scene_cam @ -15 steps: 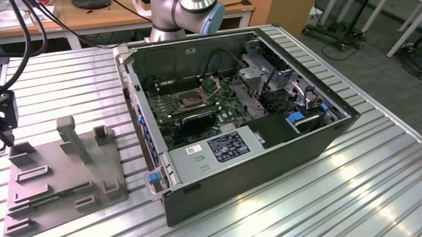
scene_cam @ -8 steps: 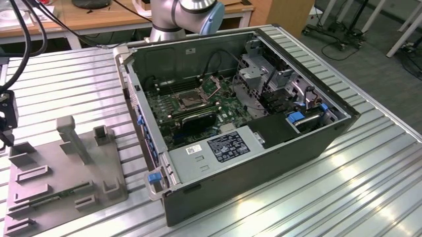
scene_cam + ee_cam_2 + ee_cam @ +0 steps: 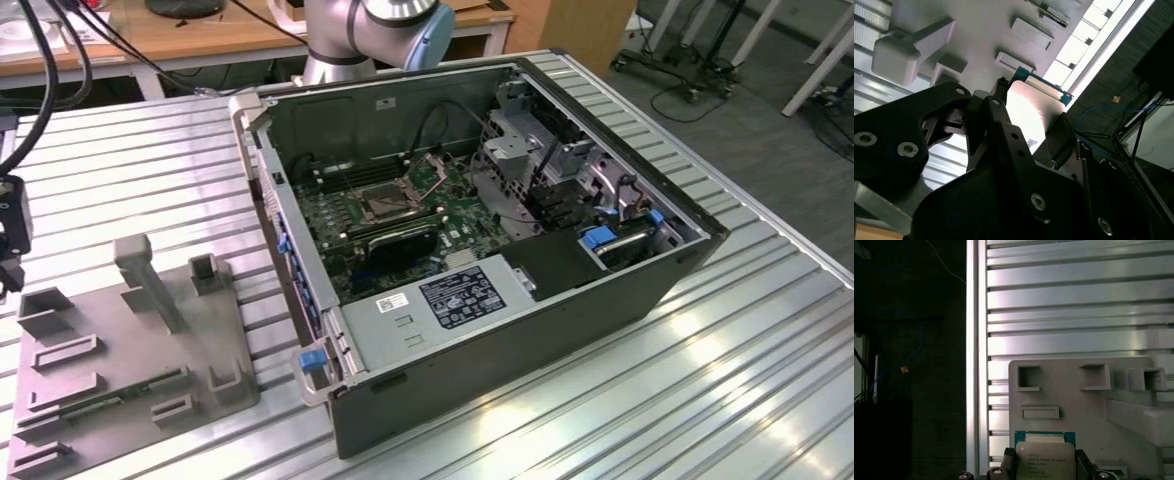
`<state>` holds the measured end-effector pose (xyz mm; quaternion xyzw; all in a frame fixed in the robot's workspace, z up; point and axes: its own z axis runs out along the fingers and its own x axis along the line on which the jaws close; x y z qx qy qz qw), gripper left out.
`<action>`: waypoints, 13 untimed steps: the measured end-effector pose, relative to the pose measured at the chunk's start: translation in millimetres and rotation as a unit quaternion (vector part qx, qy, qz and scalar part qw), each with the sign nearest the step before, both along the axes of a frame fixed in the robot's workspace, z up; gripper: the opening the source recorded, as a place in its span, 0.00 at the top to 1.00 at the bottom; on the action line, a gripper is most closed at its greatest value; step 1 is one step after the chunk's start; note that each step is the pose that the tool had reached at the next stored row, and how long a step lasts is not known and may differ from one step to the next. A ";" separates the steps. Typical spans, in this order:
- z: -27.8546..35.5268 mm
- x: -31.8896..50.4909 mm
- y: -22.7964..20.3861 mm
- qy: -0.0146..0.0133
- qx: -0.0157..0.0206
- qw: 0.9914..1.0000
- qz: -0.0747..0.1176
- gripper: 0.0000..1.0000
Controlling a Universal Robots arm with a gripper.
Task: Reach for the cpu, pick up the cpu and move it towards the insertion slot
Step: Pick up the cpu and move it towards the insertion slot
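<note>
Ribbed aluminium surface [image 3: 747,380] across the whole scene, wooden desk [image 3: 200,45] in the background. Carries two things in the exterior view: an open black computer case [image 3: 534,330] laid on its side with the green motherboard [image 3: 400,235] exposed, and just beside it, to the exterior view's left, a flat grey plastic fixture tray [image 3: 120,360] with raised blocks and shallow recesses. Small flat square cpu [image 3: 1044,452] with pale silvery metal face and thin green rim over that tray near its edge, seen in both wrist views, well apart from the case. Black two-fingered gripper [image 3: 1045,462] apparently closed on the cpu, one finger against each of two opposite edges, metal face turned toward the camera in the first wrist view. Lifted clear of the tray, not resting in its seat. Insertion slot [image 3: 383,203], a square dark socket framed by a silvery metal bracket, deep in the case on the motherboard, bracket flap apparently raised. Judged as the pick-up step: grasp made, no ground gained toward the slot. Calls next for a level hold with no slip on those thin edges. Then a path over the case wall and down past the dark cables [image 3: 430,125] and grey drive cage [image 3: 534,150] without a knock.
</note>
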<state>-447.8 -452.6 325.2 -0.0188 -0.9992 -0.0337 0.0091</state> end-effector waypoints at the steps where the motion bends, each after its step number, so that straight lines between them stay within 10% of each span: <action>1: 0.7 0.0 0.0 0.000 0.000 1.000 0.000 0.45; 13: 1.6 8.1 0.0 0.000 0.000 1.000 0.000 0.45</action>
